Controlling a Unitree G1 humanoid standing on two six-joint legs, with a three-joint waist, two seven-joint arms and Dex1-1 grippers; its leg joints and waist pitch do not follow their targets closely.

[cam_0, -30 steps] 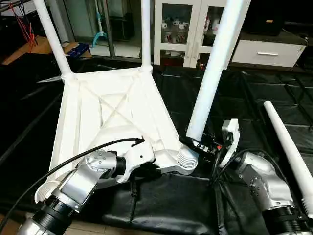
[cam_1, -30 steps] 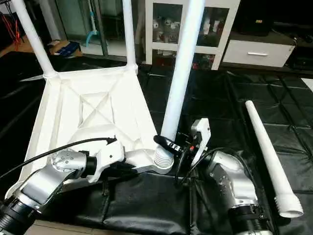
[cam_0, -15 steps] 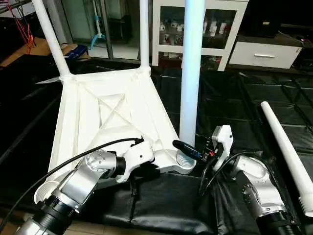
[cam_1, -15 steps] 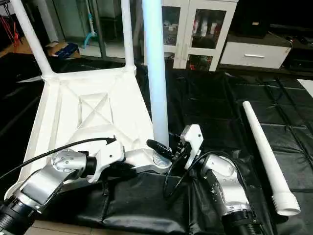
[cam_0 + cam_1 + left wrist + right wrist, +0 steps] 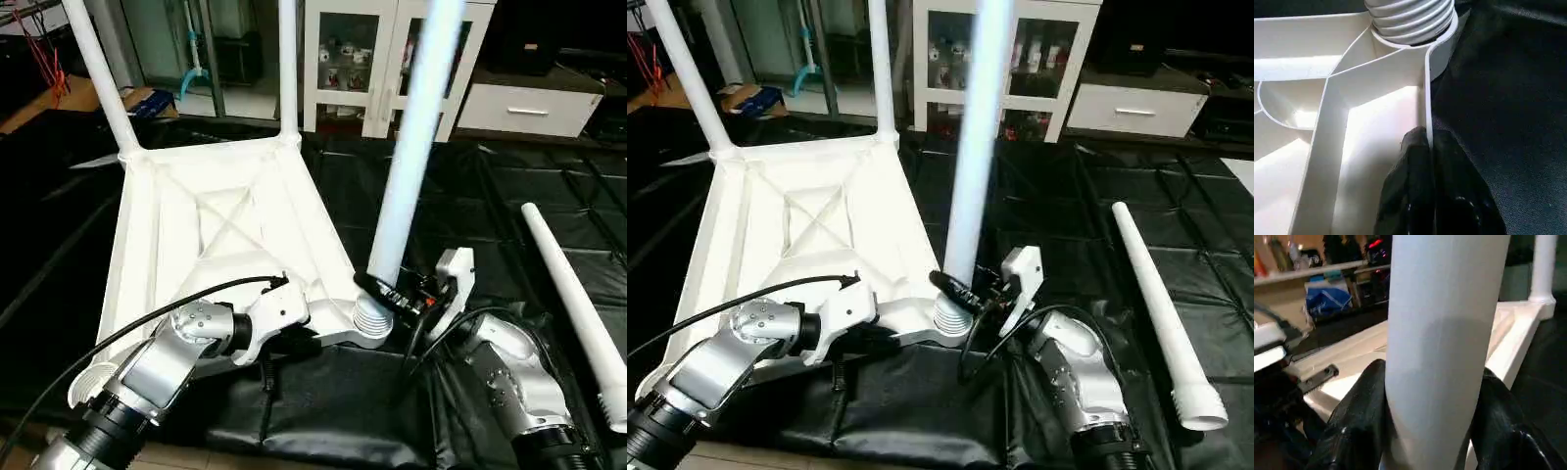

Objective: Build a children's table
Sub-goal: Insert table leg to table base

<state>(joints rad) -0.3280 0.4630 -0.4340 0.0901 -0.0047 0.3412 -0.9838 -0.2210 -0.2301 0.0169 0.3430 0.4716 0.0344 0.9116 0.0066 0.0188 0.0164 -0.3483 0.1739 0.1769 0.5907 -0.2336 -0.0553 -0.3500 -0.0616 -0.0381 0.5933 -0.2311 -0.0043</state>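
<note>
The children's table lies upside down: a white tabletop (image 5: 225, 225) with a ribbed underside. Two white legs (image 5: 98, 78) (image 5: 288, 69) stand in its far corners. My right gripper (image 5: 387, 292) is shut on a third leg (image 5: 407, 166) just above its threaded end (image 5: 372, 315), which sits at the near right corner socket (image 5: 367, 338). That leg leans to the right at its top. In the right wrist view both fingers (image 5: 1356, 406) press against the leg (image 5: 1444, 342). My left gripper (image 5: 1429, 147) is shut on the tabletop's rim (image 5: 1426, 88) beside that socket. A fourth leg (image 5: 578, 304) lies loose at the right.
A black padded mat (image 5: 323, 411) covers the floor under the table. A white glass-door cabinet (image 5: 382, 59) and a white drawer unit (image 5: 529, 108) stand behind. A black cable (image 5: 147, 318) arcs over my left forearm.
The held leg swung from leaning right to upright, then back to leaning right, my right gripper moving with it. My left gripper stayed clamped on the rim.
</note>
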